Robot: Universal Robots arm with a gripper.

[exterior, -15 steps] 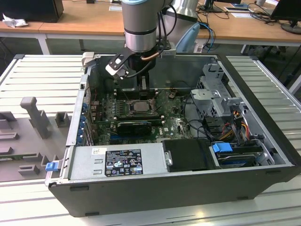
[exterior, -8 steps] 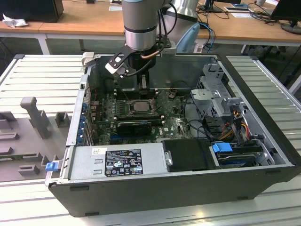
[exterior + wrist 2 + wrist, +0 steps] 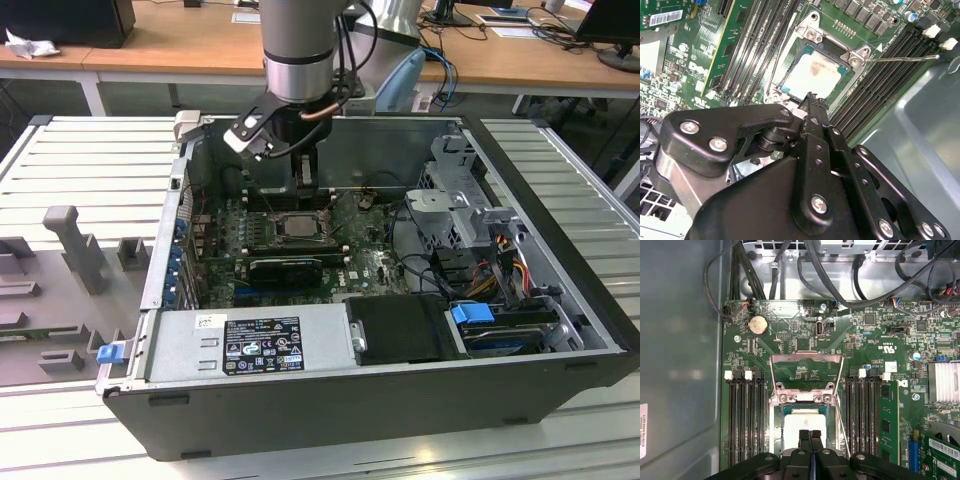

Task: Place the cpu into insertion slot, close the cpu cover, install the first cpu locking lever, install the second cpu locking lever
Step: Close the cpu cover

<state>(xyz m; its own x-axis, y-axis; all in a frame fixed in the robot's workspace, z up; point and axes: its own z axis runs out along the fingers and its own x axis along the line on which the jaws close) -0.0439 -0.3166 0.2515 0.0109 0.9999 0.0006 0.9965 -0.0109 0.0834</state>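
One arm reaches down into the open case (image 3: 400, 405), and its single gripper (image 3: 810, 436) has two black fingers (image 3: 804, 437) pinched tight together with nothing between them. There is one cpu (image 3: 801, 419), a pale square seated in the slot (image 3: 836, 46). In the first wrist view the fingertips hang right over the chip's near half. In the second wrist view they end at its near edge, though whether they press on it I cannot tell. The one cover (image 3: 806, 358) is swung open beyond the far side of the slot, with green board (image 3: 800, 335) showing through its cut-out. I count two thin wire levers. One (image 3: 900, 59) juts away from the slot across the memory slots (image 3: 745, 420). The other (image 3: 774, 70) runs along the opposite side of the slot. The memory slots form two banks, one on each side, and four white clips (image 3: 729, 375) sit at their ends. One coin battery (image 3: 758, 325) lies further up the board. As for writing, the power supply (image 3: 320, 345) at the case's near side carries one black printed label (image 3: 262, 345) and one small white sticker (image 3: 210, 322). A barcode sticker (image 3: 665, 18) sits on the board, and the board itself carries fine white lettering.
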